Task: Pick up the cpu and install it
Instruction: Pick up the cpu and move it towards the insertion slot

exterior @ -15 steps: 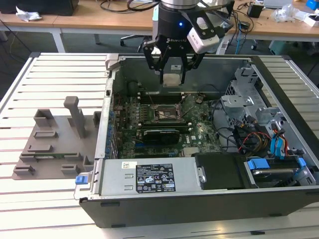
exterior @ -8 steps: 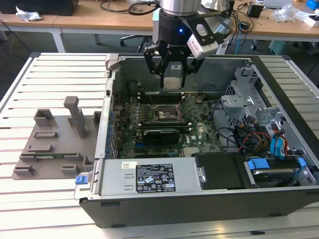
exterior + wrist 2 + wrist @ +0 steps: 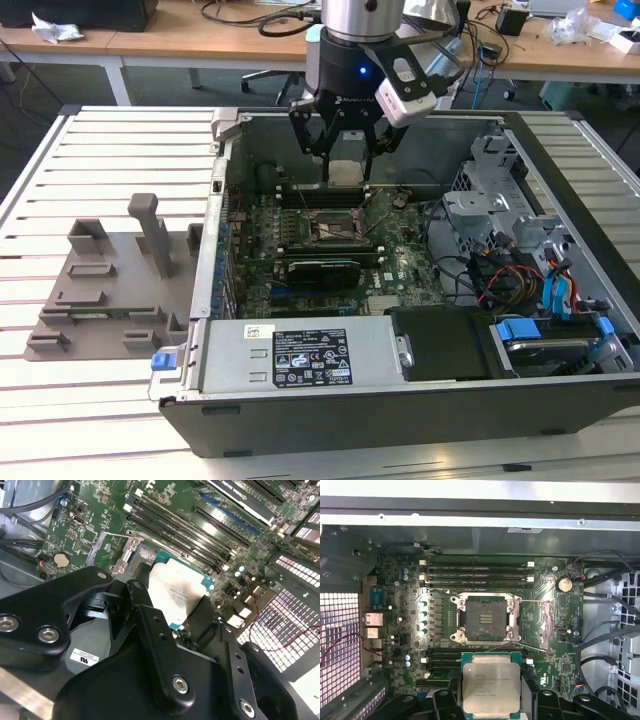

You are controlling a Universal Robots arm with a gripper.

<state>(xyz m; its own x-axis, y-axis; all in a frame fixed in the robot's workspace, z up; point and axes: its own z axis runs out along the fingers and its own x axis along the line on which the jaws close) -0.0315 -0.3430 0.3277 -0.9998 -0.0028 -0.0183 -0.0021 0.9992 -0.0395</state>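
pincer (image 3: pixel 346 168): you have it clamped on the cpu (image 3: pixel 491 687), by opposite edges.
handling: light, stiff, fragile; touch only its rim.
socket (image 3: pixel 481 620): open, empty.

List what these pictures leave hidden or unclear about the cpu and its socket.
1. Near edge of the cpu: second wrist view, behind links of the gripper.
2. Underside of the cpu: both wrist views, it faces away.
3. Pins of the socket: first wrist view, too small to check.
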